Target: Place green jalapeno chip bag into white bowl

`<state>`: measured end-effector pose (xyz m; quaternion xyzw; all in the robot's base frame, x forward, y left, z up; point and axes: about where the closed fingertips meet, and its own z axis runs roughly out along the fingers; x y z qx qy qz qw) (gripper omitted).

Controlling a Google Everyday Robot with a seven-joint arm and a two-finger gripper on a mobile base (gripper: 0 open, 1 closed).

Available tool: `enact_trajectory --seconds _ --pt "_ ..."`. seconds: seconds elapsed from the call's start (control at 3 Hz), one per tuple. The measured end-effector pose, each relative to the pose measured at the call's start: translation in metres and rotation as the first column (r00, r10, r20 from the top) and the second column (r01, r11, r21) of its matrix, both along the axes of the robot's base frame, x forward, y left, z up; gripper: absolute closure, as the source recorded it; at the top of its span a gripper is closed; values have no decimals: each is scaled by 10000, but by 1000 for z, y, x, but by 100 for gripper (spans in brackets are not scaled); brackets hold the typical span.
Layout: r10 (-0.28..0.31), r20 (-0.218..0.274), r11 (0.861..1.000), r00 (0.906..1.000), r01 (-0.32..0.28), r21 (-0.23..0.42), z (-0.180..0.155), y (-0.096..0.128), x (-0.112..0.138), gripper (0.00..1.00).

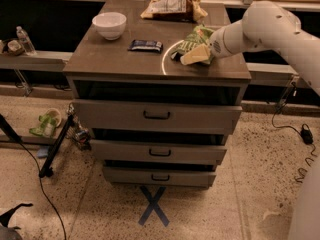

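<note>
A drawer cabinet [115,60] bears everything. The white arm [265,28] reaches in from the right, its gripper [194,57] against the green jalapeno chip bag [196,37] on the top's right side; whether it grips cannot be told. The white bowl [109,25] stands far left.

High front view, tilted down, mid-distance from drawer cabinet [110,118] (gripper [194,57] over its top)

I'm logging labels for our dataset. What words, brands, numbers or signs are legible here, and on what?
No text can be read.
Green jalapeno chip bag, at the end effector on the drawer cabinet, right side: lettering blurred.
Brown-and-yellow bag, white label: print too small.
Dark blue snack bar: lettering blurred.
Blue tape cross on the floor: a mark, no words.
</note>
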<state>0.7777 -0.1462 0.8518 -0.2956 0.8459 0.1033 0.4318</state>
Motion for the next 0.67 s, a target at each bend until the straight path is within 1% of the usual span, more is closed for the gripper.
enact_trajectory --seconds 0.33,0.67 --pt "198 -181 9998 9996 -196 72 -8 10 2 39" --pt "459 -107 9989 9989 -459 -24 -10 19 7 63"
